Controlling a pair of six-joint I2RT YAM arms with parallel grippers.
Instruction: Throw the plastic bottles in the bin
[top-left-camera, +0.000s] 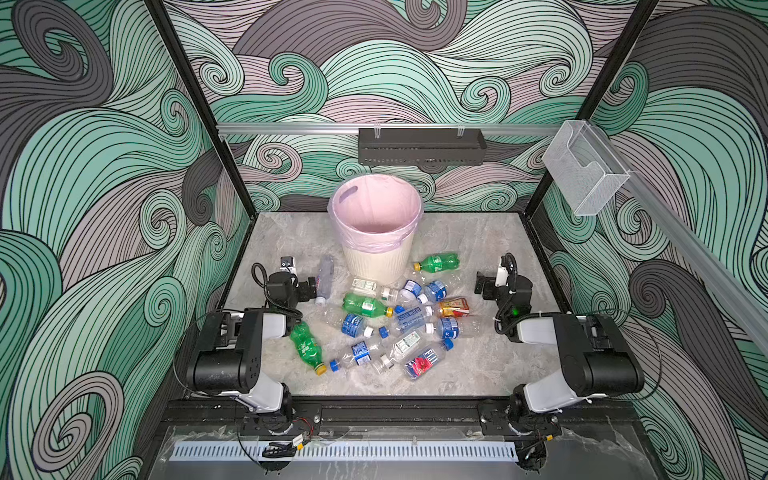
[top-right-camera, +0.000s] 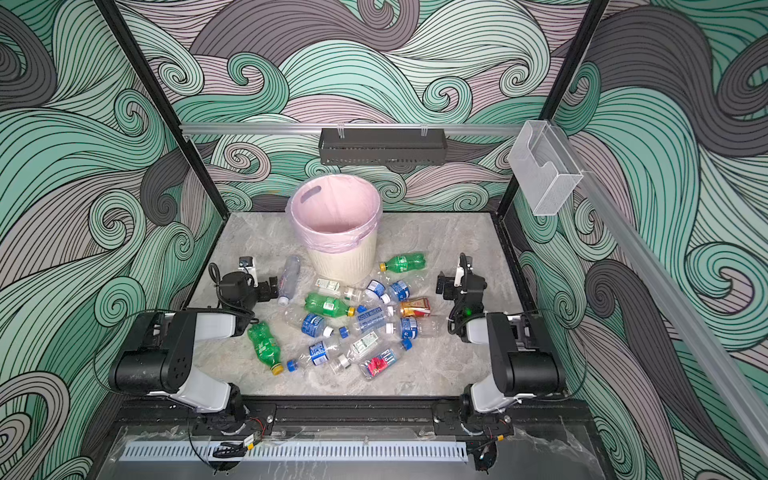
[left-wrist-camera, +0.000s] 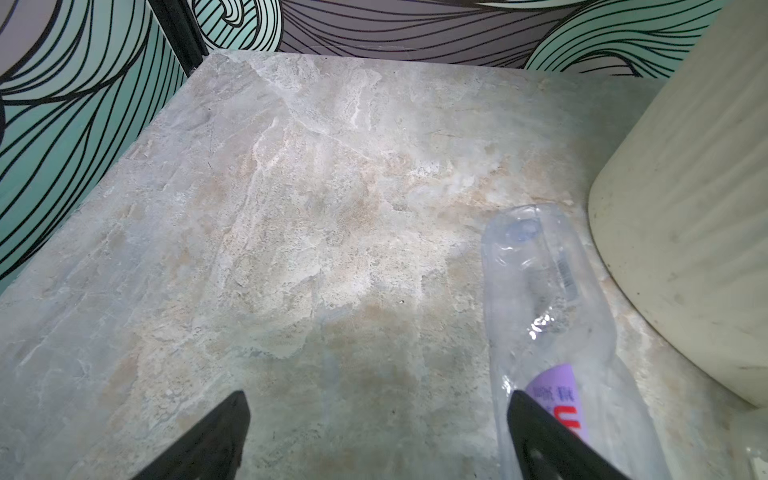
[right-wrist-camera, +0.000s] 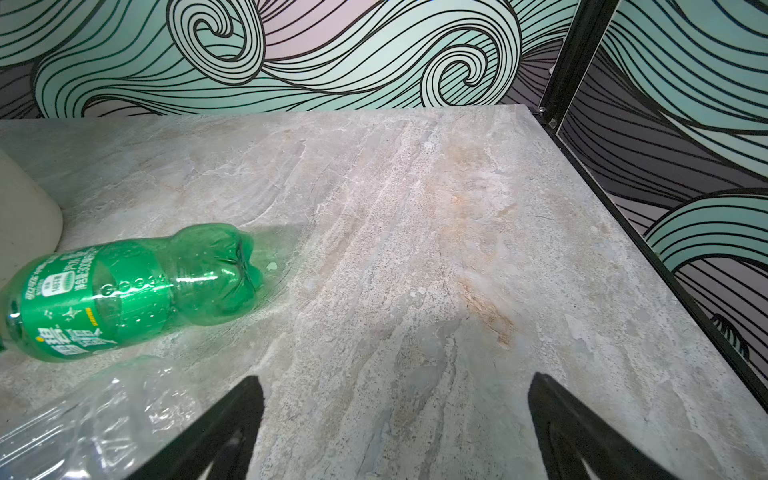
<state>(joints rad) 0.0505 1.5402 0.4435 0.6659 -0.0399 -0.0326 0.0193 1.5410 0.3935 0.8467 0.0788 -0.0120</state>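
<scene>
Swirling green-and-grey wave patterns cover the walls around a grey marbled table (top-left-camera: 478, 365). On the left, the left hand (top-left-camera: 309, 287) hangs low over the table with its fingers spread fully wide and nothing between them. In the left wrist view only bare stone lies in the gap. A clear bottle (top-left-camera: 324, 277) with a purple label lies just beside this hand. One finger (left-wrist-camera: 552, 440) overlaps the bottle's label end in the wrist view, and I cannot tell whether they touch. Past that bottle the bin (top-left-camera: 376, 266), cream and ribbed with a pink liner, stands upright at the middle back of the table. In front of it the plastic bottles (top-left-camera: 399, 320) lie scattered on their sides: clear, blue-labelled, green and one orange. A green bottle (top-left-camera: 438, 262) lies just right of the bin's foot. On the right, the right hand (top-left-camera: 482, 284) is also spread fully wide and empty over bare table, near that green bottle but apart from it.
</scene>
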